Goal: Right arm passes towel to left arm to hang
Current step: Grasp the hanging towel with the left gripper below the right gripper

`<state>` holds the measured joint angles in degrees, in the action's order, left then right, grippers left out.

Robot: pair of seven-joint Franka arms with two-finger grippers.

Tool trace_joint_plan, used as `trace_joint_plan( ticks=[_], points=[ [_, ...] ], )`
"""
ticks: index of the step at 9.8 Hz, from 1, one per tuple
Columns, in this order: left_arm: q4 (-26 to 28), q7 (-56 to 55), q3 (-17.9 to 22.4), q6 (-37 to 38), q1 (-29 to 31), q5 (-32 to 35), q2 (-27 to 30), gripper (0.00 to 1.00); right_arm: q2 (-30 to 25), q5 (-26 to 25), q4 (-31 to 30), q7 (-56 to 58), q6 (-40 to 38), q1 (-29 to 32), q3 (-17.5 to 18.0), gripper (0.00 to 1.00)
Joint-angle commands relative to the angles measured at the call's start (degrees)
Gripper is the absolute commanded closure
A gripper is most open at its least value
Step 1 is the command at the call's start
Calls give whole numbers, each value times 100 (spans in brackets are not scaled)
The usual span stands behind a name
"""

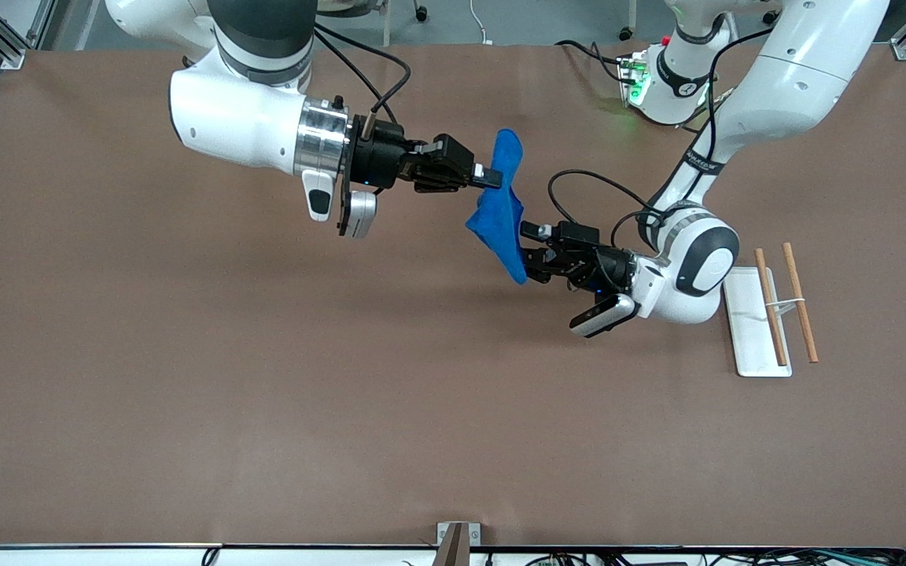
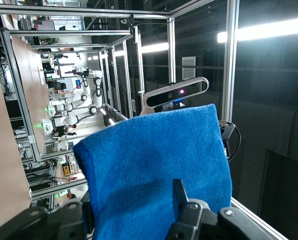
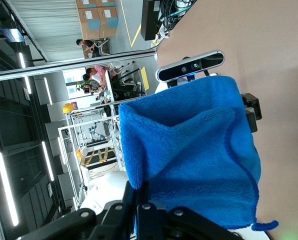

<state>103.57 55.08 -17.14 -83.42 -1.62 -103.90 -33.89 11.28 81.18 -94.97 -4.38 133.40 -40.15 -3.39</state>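
Observation:
The bright blue towel (image 1: 500,220) hangs in the air over the middle of the table, between the two grippers. My right gripper (image 1: 491,179) is shut on its upper edge; in the right wrist view the fingers (image 3: 144,192) pinch a fold of the towel (image 3: 199,150), and a tiny loop (image 3: 266,225) shows at one corner. My left gripper (image 1: 530,253) is open, one finger on each side of the towel's lower part. In the left wrist view the towel (image 2: 154,165) fills the gap of the left gripper (image 2: 134,210), and one finger (image 2: 179,192) stands apart from the cloth.
A white base plate (image 1: 752,346) with two wooden rods (image 1: 771,306) lies toward the left arm's end of the table. The brown table (image 1: 264,393) lies below both grippers.

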Motion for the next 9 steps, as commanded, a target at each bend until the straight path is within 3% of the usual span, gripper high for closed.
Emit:
trace_joint_plan(
  ticks=[1, 3, 4, 6, 7, 8, 9],
  points=[
    [129, 179, -9, -42, 12, -77, -56, 65, 76, 135, 128, -63, 46, -71, -47, 99],
    [129, 170, -9, -42, 12, -77, -56, 93, 76, 144, 128, -63, 55, -72, -47, 99],
    [137, 170, 0, -42, 21, -77, -56, 98, 76, 144, 128, -63, 55, -72, -47, 98],
    [129, 161, 0, -51, 21, -68, -56, 100, 76, 144, 128, -63, 55, -72, -47, 96],
    [137, 100, 0, -51, 38, -68, -39, 100, 76, 135, 119, -54, 46, -63, -47, 82],
    [146, 30, 0, -51, 82, -68, -30, 100, 76, 127, 119, -46, 37, -54, -47, 3],
    [138, -40, 9, -86, 91, -60, -21, 100, 76, 109, 110, -46, 11, 7, -56, 0]
  ],
)
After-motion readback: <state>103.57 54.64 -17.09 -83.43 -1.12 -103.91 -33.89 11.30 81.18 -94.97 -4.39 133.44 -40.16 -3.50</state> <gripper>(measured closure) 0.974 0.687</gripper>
